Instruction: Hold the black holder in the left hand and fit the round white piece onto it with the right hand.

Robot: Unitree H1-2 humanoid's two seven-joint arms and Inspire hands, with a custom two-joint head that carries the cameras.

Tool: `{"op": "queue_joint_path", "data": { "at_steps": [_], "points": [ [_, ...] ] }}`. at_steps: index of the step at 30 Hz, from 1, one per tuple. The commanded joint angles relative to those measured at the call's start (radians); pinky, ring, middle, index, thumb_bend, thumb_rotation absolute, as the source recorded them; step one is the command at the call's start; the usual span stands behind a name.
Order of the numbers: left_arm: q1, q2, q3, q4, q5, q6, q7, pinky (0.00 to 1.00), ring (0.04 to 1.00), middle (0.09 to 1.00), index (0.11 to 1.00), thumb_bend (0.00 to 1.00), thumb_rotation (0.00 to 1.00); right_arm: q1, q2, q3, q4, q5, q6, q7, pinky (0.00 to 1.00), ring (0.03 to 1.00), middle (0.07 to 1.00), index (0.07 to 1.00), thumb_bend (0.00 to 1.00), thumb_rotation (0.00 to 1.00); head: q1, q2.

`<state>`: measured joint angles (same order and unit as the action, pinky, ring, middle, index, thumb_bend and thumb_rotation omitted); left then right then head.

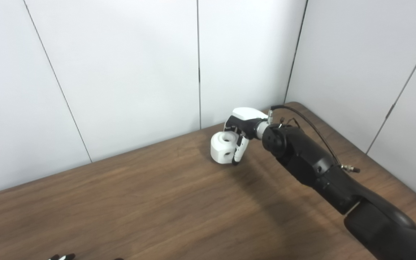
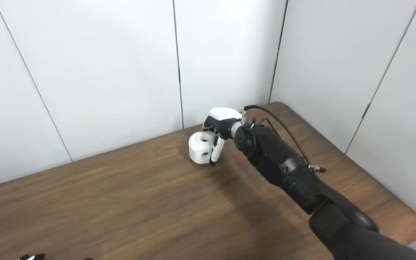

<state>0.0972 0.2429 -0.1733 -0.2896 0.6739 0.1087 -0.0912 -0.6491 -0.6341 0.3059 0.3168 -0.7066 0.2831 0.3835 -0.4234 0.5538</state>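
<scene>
Fingers [image 1: 241, 148] of the right hand [image 1: 242, 131] curl down around the round white piece [image 1: 223, 147], clamped on its right side at the far end of the wooden table [image 1: 157, 202], near the wall. That piece is a squat white cylinder with a hole in its top and a small hole in its side. Left hand [image 1: 61, 257]: only fingertips show at the bottom edge, grip unclear.
</scene>
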Motion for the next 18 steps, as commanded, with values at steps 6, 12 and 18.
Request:
{"op": "queue_joint_path", "data": {
  "at_steps": [6,12,18],
  "points": [
    [-0.03,-0.004,0.005,-0.003,0.012,-0.004,0.014,1.0,0.957,0.862,0.481,0.52,0.04,-0.028,-0.028,-0.021,-0.044,0.002,-0.034,-0.025,0.37,0.471,0.523,0.456,0.52,0.01,0.009,0.001],
    [-0.052,-0.009,-0.004,0.028,0.019,-0.003,0.015,1.0,0.959,0.864,0.481,0.52,0.04,-0.037,-0.034,-0.019,-0.087,0.012,-0.076,-0.017,0.54,0.606,0.495,0.475,0.52,0.0,0.019,-0.01],
    [-0.077,-0.023,-0.02,0.058,0.044,0.017,0.01,1.0,0.961,0.867,0.481,0.52,0.04,-0.065,-0.034,-0.037,-0.132,0.037,-0.043,0.047,0.63,0.711,0.703,0.479,0.51,0.12,0.035,-0.022]
  ]
}}
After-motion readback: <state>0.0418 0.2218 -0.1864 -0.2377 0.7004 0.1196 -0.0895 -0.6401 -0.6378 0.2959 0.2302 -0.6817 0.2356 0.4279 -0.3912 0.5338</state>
